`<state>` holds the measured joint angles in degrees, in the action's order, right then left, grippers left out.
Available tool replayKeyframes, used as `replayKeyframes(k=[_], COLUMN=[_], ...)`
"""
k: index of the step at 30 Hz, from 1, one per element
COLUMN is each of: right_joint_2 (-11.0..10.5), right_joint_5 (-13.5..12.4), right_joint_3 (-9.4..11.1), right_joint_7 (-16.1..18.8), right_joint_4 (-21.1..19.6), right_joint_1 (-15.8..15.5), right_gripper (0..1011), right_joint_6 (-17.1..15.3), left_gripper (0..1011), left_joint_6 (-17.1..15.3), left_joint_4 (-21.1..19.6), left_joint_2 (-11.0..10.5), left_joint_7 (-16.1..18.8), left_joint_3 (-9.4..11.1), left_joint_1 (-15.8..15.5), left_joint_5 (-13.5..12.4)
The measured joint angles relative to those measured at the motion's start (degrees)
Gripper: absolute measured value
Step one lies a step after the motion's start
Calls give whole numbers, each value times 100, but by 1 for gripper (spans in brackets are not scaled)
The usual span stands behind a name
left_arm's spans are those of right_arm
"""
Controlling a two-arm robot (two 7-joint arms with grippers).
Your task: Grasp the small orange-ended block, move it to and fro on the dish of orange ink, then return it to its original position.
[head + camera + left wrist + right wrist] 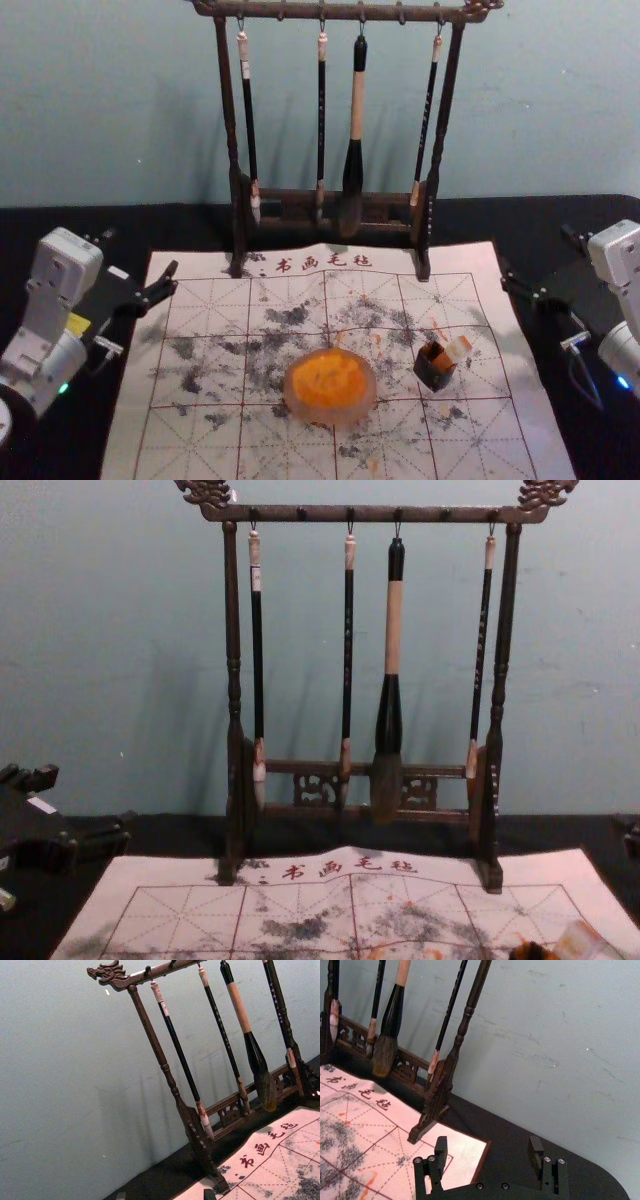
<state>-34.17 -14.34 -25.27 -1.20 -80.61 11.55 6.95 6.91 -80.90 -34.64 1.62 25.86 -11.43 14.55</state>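
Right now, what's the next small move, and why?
Probably ease the right pincer inward toward the orange-ended block, keeping it open. That pincer is empty, off to the right of the block, which sits at the black box, right of the ink dish. The left pincer is farther off, across the mat.

Taking the mat (145, 440) as a clock with twelve at the brush rack (227, 110), the head camera looks forward and steeply down from six, while the chest camera, lower on that side, faces twelve almost level and frames the rack larger. The wrist cameras look in from about ten and two, closer and aslant; all four views share the rack, the mat's lettering (323, 263) and the wall (560, 100).
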Motion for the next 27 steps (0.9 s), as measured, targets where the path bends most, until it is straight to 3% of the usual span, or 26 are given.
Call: replayKeyframes(k=[10,21,27], right_joint_2=[70,-147,-233], right_joint_5=[-257,-960,-1223], right_joint_3=[313,808,956], right_joint_7=[270,877,1217], right_joint_4=[-125,-759,-984], right_joint_1=[-146,-796,-1051], right_gripper=[1000,1000,1000], right_joint_6=[106,233,277], left_gripper=[1001,1001,1001], left_joint_6=[0,0,0], left_joint_4=[0,0,0], left_joint_2=[0,0,0], left_joint_7=[0,0,0], left_joint_3=[0,0,0], left_joint_1=[0,0,0], left_joint_5=[0,0,0])
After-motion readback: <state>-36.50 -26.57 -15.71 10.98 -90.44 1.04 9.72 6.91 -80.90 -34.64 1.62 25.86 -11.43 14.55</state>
